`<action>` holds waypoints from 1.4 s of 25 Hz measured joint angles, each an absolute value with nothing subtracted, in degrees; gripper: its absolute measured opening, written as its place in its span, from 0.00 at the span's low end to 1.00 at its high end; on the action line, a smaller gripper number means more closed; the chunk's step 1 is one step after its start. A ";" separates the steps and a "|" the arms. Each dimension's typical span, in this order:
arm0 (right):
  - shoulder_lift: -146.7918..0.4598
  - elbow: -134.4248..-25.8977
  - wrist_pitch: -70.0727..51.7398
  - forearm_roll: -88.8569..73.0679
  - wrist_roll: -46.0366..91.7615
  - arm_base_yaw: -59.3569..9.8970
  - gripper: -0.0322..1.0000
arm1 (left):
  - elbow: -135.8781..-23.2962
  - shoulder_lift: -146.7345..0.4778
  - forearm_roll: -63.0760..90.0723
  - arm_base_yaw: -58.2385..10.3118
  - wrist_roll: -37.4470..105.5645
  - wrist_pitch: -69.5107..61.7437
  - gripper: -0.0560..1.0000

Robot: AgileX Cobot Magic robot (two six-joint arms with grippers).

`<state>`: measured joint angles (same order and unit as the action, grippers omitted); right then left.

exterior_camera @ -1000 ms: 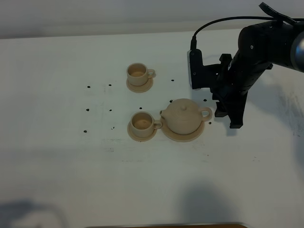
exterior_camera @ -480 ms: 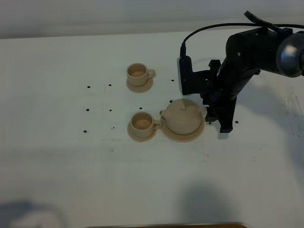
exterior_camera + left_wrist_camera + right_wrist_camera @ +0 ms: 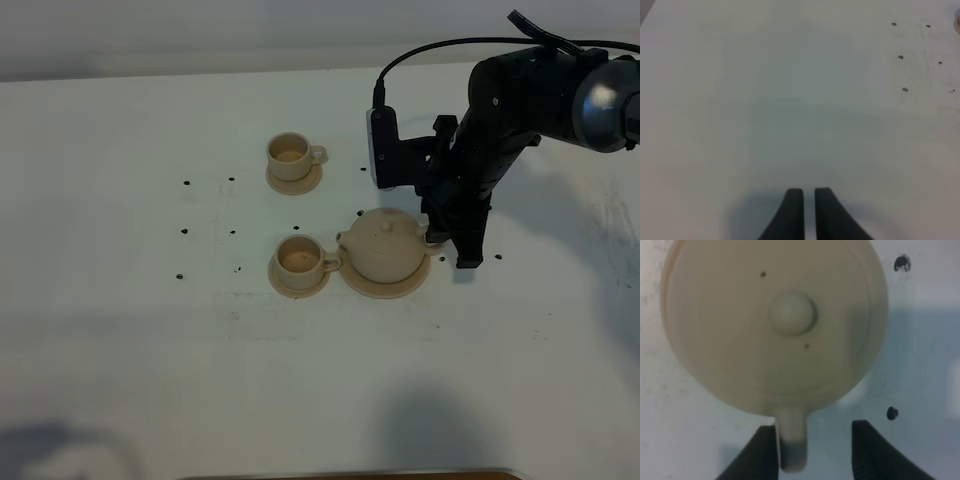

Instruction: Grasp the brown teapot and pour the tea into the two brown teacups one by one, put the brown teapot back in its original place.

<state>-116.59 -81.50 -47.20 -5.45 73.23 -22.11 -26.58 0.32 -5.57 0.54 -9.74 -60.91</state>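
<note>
The brown teapot (image 3: 385, 250) sits upright on its wide saucer (image 3: 390, 291) in the middle of the desk (image 3: 150, 350). My right hand (image 3: 813, 435) is down at it, released, with the jaws spread to either side of the loop handle (image 3: 791, 440). In the right wrist view the handle is not centred. It lies against one finger (image 3: 762, 455), with a clear gap to the other. That worries me most: if I close from here, I judge the far finger will shove the handle across before it pinches, and the pot could twist or skid on the saucer. The loop is thin and the pot is squat and much bigger than the cups, so a shallow grip may let it swing once lifted. The lid knob (image 3: 792, 311) tops a loose-looking lid that might slide when I tip. The pot's long axis runs handle to spout, right to left across the high view. The spout (image 3: 345, 240) points away from my right hand, at the nearer teacup (image 3: 298, 260), which stands just beside the wide saucer. Any sideways nudge could knock it. The farther teacup (image 3: 290, 155) stands well apart behind. My left hand (image 3: 809, 210) hangs clenched to a slit over bare desk, holding nothing.
</note>
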 joint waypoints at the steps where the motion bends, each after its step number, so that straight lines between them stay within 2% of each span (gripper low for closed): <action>1: -116.65 -81.50 -47.20 -5.45 73.23 -22.11 0.36 | -26.58 0.32 -5.57 0.54 -9.74 -60.91 0.16; 19: -118.51 -82.79 -48.39 -5.39 73.23 -22.16 0.35 | -26.58 0.32 -5.57 0.54 -9.80 -60.91 0.16; 28: -118.51 -82.79 -48.98 -5.75 73.23 -22.16 0.25 | -26.58 0.32 -5.57 0.54 -9.80 -60.91 0.16; 35: -118.51 -82.79 -49.08 -5.93 73.23 -22.16 0.24 | -26.58 0.32 -5.57 0.54 -9.80 -60.91 0.16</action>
